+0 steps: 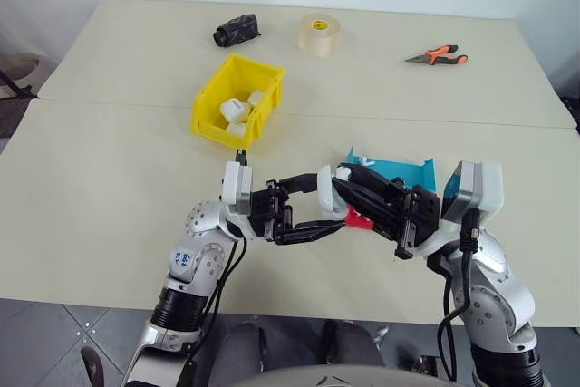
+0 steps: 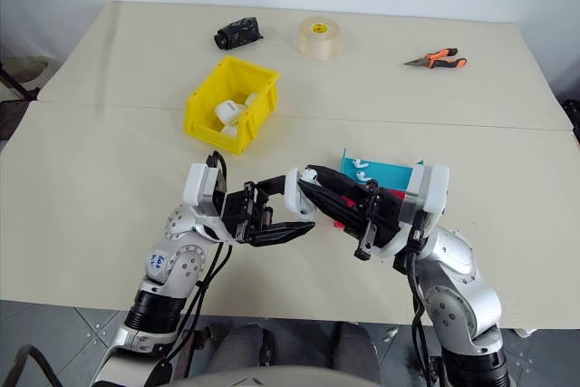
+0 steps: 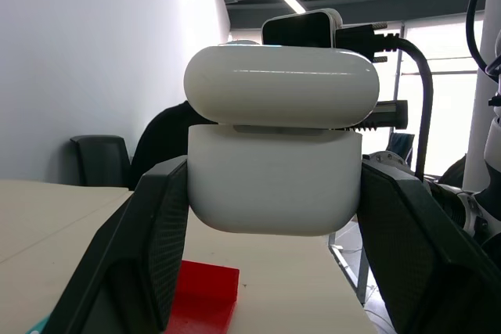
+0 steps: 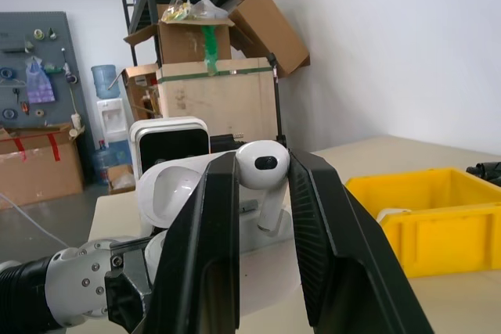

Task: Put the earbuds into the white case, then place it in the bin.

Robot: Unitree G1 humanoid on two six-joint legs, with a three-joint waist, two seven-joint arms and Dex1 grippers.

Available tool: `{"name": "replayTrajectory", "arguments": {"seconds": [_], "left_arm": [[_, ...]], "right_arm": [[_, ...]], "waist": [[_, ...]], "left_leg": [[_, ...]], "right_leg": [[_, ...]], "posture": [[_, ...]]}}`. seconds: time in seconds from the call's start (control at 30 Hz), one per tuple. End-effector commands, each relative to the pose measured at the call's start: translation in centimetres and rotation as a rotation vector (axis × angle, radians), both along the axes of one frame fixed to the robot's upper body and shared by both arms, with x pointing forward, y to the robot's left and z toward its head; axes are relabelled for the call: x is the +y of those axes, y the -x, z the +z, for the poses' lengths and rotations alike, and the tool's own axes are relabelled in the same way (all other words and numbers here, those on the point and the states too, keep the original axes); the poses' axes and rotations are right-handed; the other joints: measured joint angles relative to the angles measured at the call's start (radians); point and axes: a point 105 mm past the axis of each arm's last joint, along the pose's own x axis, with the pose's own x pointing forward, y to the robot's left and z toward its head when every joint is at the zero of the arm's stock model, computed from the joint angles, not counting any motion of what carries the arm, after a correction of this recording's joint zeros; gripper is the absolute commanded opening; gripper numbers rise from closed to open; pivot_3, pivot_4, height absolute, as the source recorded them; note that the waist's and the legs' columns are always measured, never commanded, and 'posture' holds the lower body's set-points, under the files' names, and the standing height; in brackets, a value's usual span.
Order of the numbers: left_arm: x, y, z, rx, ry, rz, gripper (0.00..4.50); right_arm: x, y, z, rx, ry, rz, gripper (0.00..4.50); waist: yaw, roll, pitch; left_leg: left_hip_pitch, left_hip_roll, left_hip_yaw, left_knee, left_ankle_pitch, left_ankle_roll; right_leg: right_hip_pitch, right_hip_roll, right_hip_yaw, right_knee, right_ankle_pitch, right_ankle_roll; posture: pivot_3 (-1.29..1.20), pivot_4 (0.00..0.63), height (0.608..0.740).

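The left gripper (image 3: 274, 217) clamps the white case (image 3: 275, 154), lid ajar, above the table's near edge. The right gripper (image 4: 262, 185) pinches an earbud (image 4: 264, 168) beside it. Misaligned insertion could drop the earbud, far from the yellow bin (image 1: 237, 101).

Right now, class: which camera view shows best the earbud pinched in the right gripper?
The right wrist view: the earbud sits large between the right gripper fingers, stem down over the white case. The head views hide the earbud behind the meeting grippers. The left wrist view shows the white case in the left gripper, lid ajar.
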Motion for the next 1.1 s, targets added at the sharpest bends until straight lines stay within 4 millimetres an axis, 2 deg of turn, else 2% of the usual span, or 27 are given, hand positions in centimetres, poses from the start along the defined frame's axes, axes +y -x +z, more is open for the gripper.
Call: {"name": "replayTrajectory", "arguments": {"seconds": [0.03,0.1,0.37,0.53,0.73,0.83,0.97,1.1], "left_arm": [[-0.4,0.7,2.5,-0.095,0.081,-0.023,2.97],[-0.5,0.7,2.6,-0.096,0.084,-0.021,2.97],[-0.5,0.6,2.7,-0.099,0.091,-0.009,2.97],[0.0,0.4,2.1,-0.089,0.069,0.019,2.97],[2.7,0.5,-1.0,-0.071,-0.058,0.082,2.97],[3.5,0.7,-1.8,-0.078,-0.089,0.098,2.97],[4.6,1.4,-2.8,-0.109,-0.138,0.112,2.97],[4.4,1.3,-2.9,-0.117,-0.133,0.122,2.97]], "right_arm": [[0.7,0.4,-2.1,0.102,0.075,0.089,1.26],[0.6,0.5,-2.1,0.129,0.070,0.113,1.80],[0.1,-0.1,-1.2,0.066,0.066,0.086,4.49],[-1.6,-0.7,-0.5,0.033,0.090,0.026,4.49],[-7.1,-1.3,-1.8,-0.034,0.310,-0.134,4.49],[-9.2,-1.6,-2.4,-0.024,0.355,-0.185,4.49],[-13.9,-1.6,-4.8,0.029,0.525,-0.261,4.49],[-15.3,-2.4,-5.4,0.061,0.610,-0.277,4.49]], "waist": [[0.000,0.000,0.000],[0.000,0.000,0.000],[0.000,0.000,0.000],[0.001,0.000,0.000],[0.002,0.000,0.000],[0.002,0.000,0.000],[0.004,0.000,0.000],[0.001,0.000,0.000]], "left_leg": [[0.000,0.000,0.000,0.000,0.000,0.000],[0.000,0.000,0.000,0.000,0.000,0.000],[0.000,0.000,0.000,0.000,0.000,0.000],[0.000,0.000,0.000,0.000,0.000,0.000],[0.000,0.000,0.000,0.000,0.000,0.000],[0.000,0.000,0.001,0.000,0.000,0.000],[0.000,0.000,0.001,0.000,0.000,0.000],[0.001,0.000,0.002,0.000,0.000,0.000]], "right_leg": [[0.000,0.000,0.000,0.000,0.000,0.000],[0.000,0.000,0.000,0.000,0.000,0.000],[0.000,0.000,0.000,0.000,0.000,0.000],[0.000,0.000,0.000,0.000,0.000,0.000],[0.000,0.000,0.000,-0.001,0.000,0.000],[0.000,0.000,0.000,-0.001,0.000,0.000],[0.000,0.000,0.001,-0.001,0.000,0.000],[0.000,0.000,0.001,-0.001,0.000,0.000]], "posture": [[0.00,0.150,0.740],[0.00,0.150,0.740],[0.00,0.150,0.740],[0.00,0.150,0.740],[0.00,0.150,0.740],[0.00,0.150,0.740],[0.00,0.150,0.740],[0.00,0.150,0.740]]}}
